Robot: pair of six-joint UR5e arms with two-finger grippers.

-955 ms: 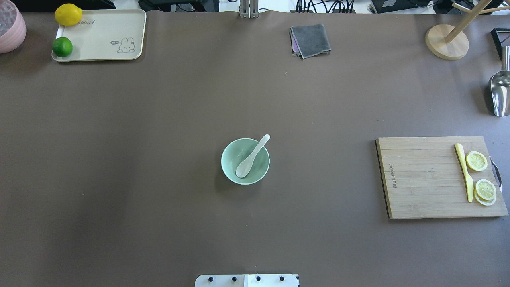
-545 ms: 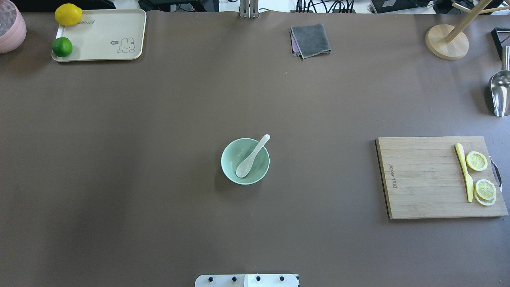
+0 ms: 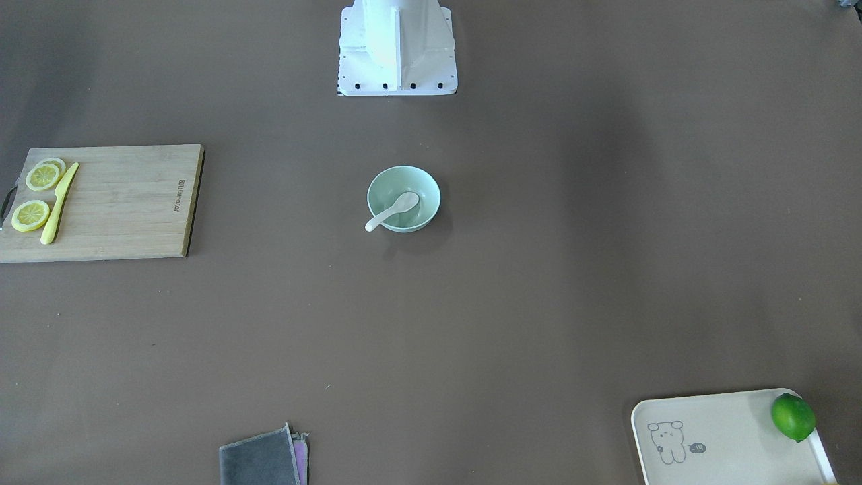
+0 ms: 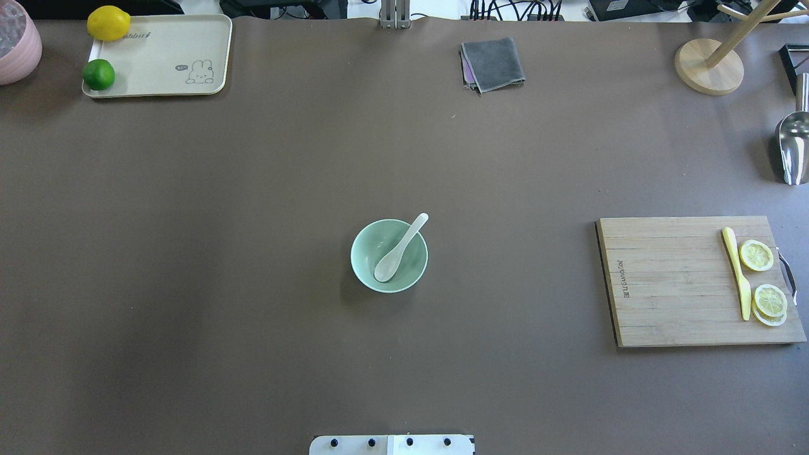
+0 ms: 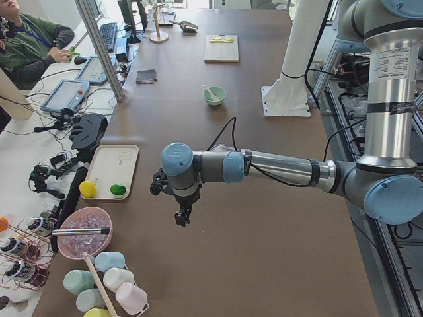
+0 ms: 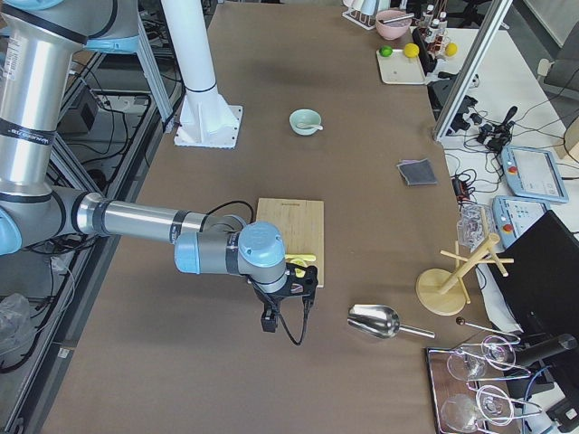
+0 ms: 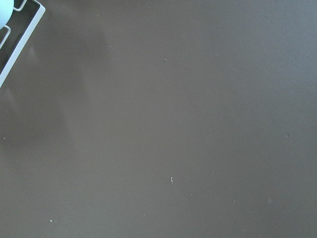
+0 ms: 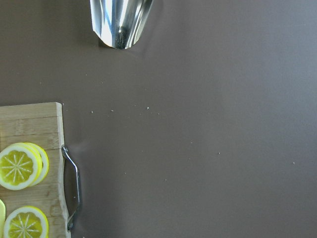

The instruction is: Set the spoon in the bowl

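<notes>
The white spoon (image 4: 399, 248) lies in the mint-green bowl (image 4: 360, 268) at the middle of the table, scoop inside and handle resting over the far-right rim. Both show in the front view too, spoon (image 3: 392, 209) and bowl (image 3: 425, 184). My left gripper (image 5: 182, 215) hangs over the table's left end, far from the bowl. My right gripper (image 6: 269, 318) hangs over the table's right part near the cutting board. Both show only in the side views, so I cannot tell whether they are open or shut. Neither holds anything that I can see.
A wooden cutting board (image 4: 670, 281) with a yellow knife (image 4: 736, 272) and lemon slices lies at the right. A cream tray (image 4: 164, 54) with a lemon and a lime is far left. A grey cloth (image 4: 493, 63), a metal scoop (image 4: 793, 145) and a wooden stand (image 4: 708, 66) lie at the far side.
</notes>
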